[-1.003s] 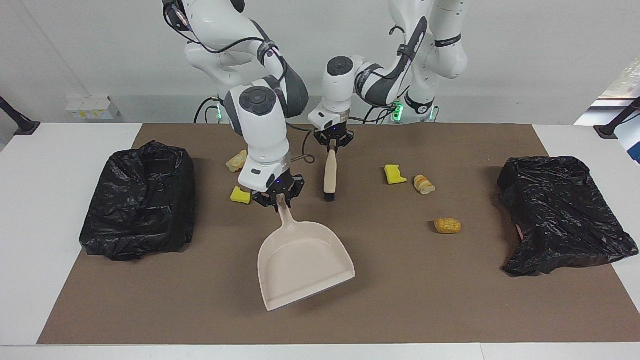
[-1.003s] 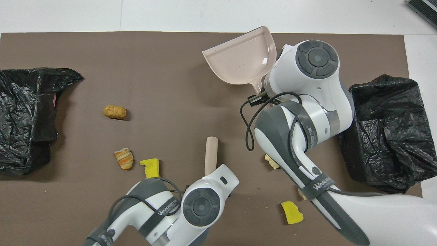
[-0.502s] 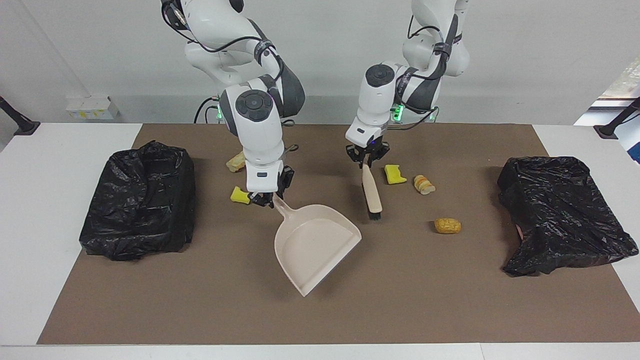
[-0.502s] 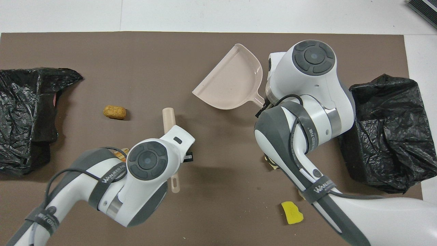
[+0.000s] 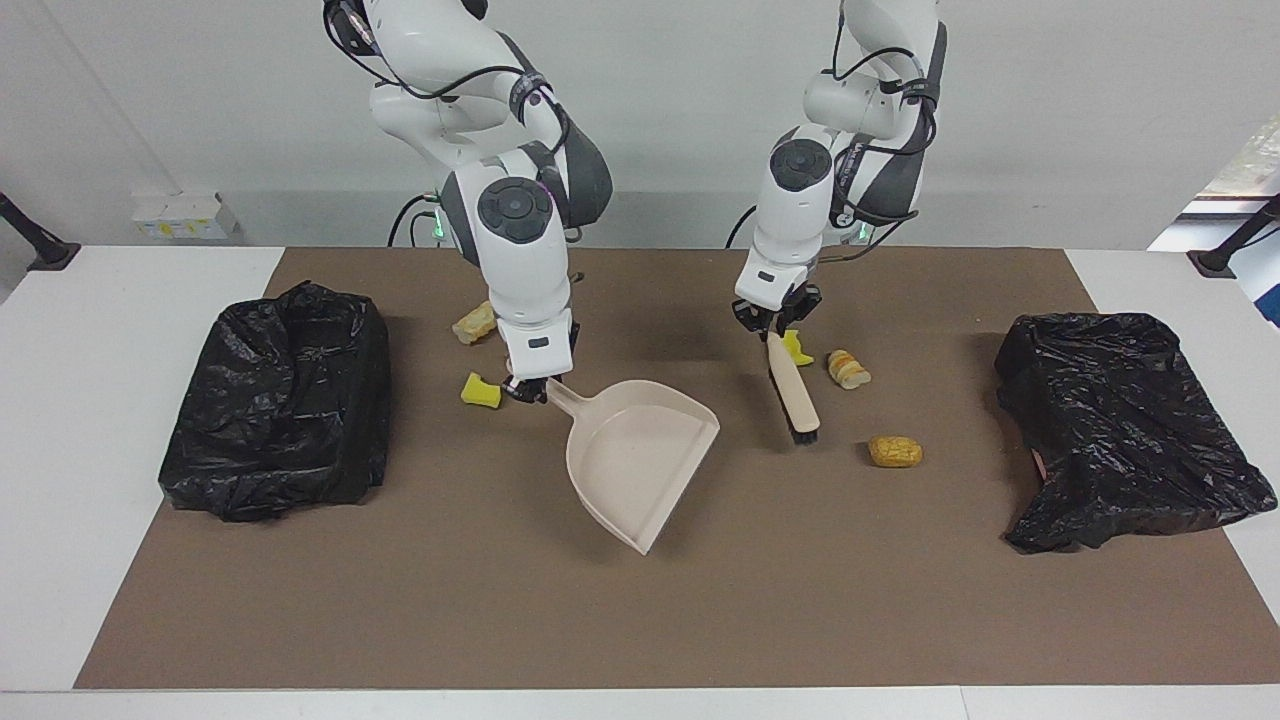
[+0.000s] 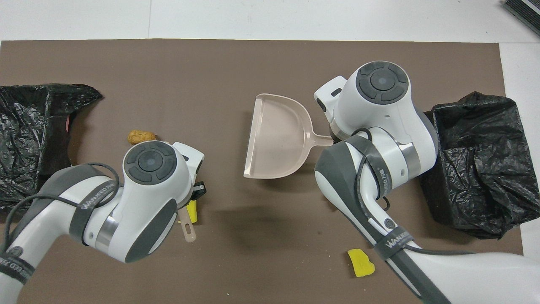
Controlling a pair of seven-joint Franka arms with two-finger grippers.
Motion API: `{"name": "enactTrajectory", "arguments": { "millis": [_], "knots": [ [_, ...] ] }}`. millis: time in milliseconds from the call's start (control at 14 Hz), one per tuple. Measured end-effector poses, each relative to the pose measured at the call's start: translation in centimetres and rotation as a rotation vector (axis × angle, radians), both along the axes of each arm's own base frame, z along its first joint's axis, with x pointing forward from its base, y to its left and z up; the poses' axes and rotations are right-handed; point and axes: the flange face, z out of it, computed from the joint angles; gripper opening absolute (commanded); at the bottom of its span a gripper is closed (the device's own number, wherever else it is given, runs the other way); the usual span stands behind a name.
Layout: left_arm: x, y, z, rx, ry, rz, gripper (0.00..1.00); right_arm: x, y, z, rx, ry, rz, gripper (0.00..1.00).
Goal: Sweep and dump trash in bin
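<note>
My right gripper (image 5: 528,392) is shut on the handle of the beige dustpan (image 5: 640,455), whose open mouth faces the left arm's end of the table. My left gripper (image 5: 772,328) is shut on the wooden brush (image 5: 795,395), bristles held well above the mat. Trash lies scattered: a yellow sponge chunk (image 5: 800,349) right beside the brush, a striped lump (image 5: 848,369), an orange-brown lump (image 5: 895,451), another yellow chunk (image 5: 480,390) by the right gripper and a beige lump (image 5: 473,325). In the overhead view the arms hide both grippers; the dustpan (image 6: 276,135) and orange-brown lump (image 6: 141,136) show.
Two bins lined with black bags stand on the brown mat (image 5: 700,620), one at the right arm's end (image 5: 275,400) and one at the left arm's end (image 5: 1130,430). White table surrounds the mat.
My left arm carried the brush toward its own end of the table, up beside the yellow chunk. My right arm turned the dustpan so its mouth faces the brush.
</note>
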Motion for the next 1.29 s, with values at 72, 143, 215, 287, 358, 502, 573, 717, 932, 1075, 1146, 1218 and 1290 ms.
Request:
{"name": "enactTrajectory", "arguments": {
  "millis": [72,143,215,287,358,502,573,717,932,1075,1146,1218,1290],
  "knots": [
    [0.7,1.6,0.0,0.014,0.004,0.032,0.0,-0.3,0.5,-0.2,-0.007,0.002,0.041,0.0],
    [1.4,3.4,-0.1,0.024,0.001,0.063,0.0,-0.5,0.9,-0.2,-0.011,0.003,0.076,0.0],
    [2.2,5.2,-0.1,0.028,-0.006,0.093,0.0,-0.8,1.2,-0.2,-0.011,0.006,0.107,0.0],
    [3.1,7.0,0.0,0.022,-0.019,0.105,0.0,-1.2,2.0,-0.5,-0.015,0.01,0.14,0.0],
    [4.0,8.8,-0.1,0.006,-0.035,0.097,0.0,-1.8,3.0,-0.8,-0.026,0.012,0.166,0.0],
    [5.6,12.4,-0.2,-0.028,-0.059,0.038,0.0,-2.7,4.5,-1.5,-0.042,0.011,0.204,0.0],
    [6.3,14.2,-0.4,-0.045,-0.073,-0.002,0.0,-3.0,4.8,-1.9,-0.043,0.011,0.212,0.0],
    [7.3,16.4,-1.5,-0.063,-0.079,-0.067,0.0,-3.2,5.1,-2.9,-0.035,-0.003,0.218,0.0],
    [7.8,17.2,-3.0,-0.092,-0.049,-0.259,0.0,-4.0,5.8,-4.4,-0.041,0.0,0.207,0.0],
    [7.9,17.2,-3.2,-0.109,-0.029,-0.383,0.0,-4.6,6.1,-5.2,-0.058,0.008,0.179,0.0],
    [7.8,16.8,-3.3,-0.116,-0.02,-0.439,0.0,-4.9,6.1,-5.6,-0.064,0.013,0.165,0.0],
    [7.7,16.2,-3.4,-0.127,-0.012,-0.481,0.0,-5.0,6.1,-5.8,-0.067,0.015,0.154,0.0],
    [7.5,15.3,-3.5,-0.148,-0.008,-0.512,0.0,-5.0,6.1,-5.9,-0.068,0.016,0.151,0.0]
  ]
}}
